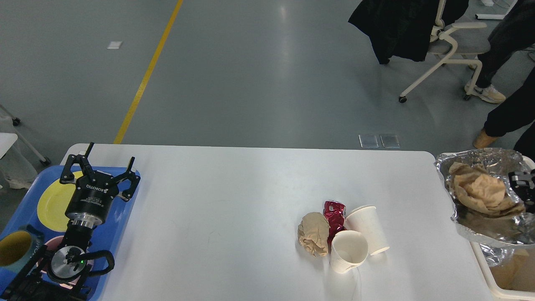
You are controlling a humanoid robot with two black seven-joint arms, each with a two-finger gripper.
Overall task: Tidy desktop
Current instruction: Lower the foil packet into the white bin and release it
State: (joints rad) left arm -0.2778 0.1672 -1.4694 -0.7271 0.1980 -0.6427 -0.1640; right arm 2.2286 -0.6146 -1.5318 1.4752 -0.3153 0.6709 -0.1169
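Dishes sit in the tray point(125, 209), foil lies in the bin point(485, 267). Cups point(359, 238), can point(334, 213) and wad point(313, 234) litter the desktop point(217, 217). Left gripper point(106, 165) gapes empty; right gripper point(522, 180) unclear.

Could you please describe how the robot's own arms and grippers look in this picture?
The left gripper is black, with two thin jointed fingers on a round black body bearing white lettering. Behind it sit a shiny silver ring, a metal disc with a small green light, and a looping black cable. Of the right gripper, only a small black-and-grey part shows at the picture's edge.
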